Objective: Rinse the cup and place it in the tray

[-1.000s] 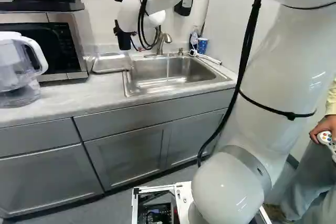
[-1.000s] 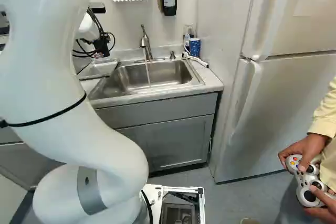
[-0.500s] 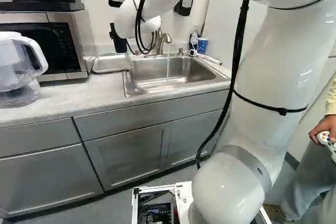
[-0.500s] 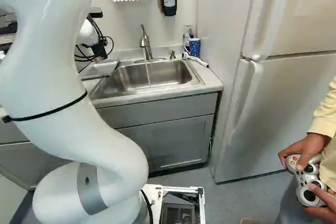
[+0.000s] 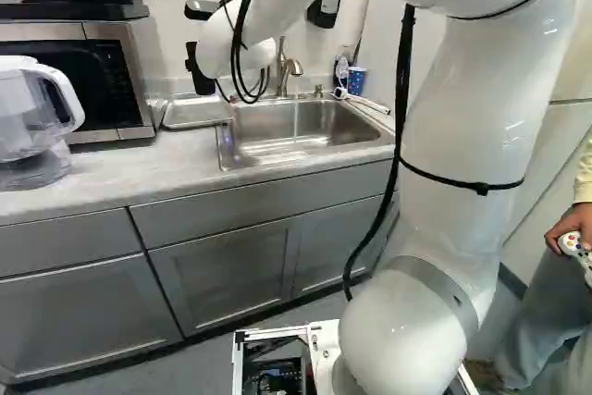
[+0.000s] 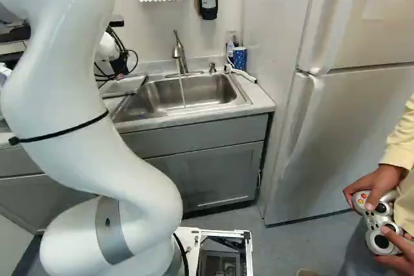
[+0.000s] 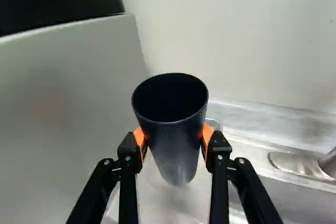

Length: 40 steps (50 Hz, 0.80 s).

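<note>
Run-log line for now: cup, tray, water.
CUP: held in jaws | TRAY: beside sink, placement not yet done | WATER: running from faucet

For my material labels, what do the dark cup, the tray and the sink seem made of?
Dark cup: smooth, satin finish, likely plastic by its soft sheen; coated metal possible. Tray: grey, perhaps metal, going by its dull silvery shine. Sink: brushed metal, probably steel, by its blurred reflections.

Pitcher on the tabletop, before a microwave; blue cup beside a bottle; refrigerator, right base view.
</note>
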Motion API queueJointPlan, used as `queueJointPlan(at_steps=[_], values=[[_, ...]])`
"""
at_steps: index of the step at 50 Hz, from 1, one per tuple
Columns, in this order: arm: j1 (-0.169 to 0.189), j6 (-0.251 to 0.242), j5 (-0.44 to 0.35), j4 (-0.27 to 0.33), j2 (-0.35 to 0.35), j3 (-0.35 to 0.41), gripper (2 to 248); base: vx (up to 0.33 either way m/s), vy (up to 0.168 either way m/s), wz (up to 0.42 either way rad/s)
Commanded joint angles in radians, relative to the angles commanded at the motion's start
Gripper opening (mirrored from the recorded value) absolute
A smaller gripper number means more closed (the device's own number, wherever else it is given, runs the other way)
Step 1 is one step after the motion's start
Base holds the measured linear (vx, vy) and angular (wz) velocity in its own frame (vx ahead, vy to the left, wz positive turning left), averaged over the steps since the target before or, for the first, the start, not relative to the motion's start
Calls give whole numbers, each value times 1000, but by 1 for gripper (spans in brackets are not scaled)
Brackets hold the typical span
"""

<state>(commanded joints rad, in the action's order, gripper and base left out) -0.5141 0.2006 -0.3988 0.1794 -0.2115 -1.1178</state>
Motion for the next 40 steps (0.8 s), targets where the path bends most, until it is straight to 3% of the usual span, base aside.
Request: queueJointPlan(at_steps=[40], values=[[-3,0,-18,0,-57,22,122,0,0,0]])
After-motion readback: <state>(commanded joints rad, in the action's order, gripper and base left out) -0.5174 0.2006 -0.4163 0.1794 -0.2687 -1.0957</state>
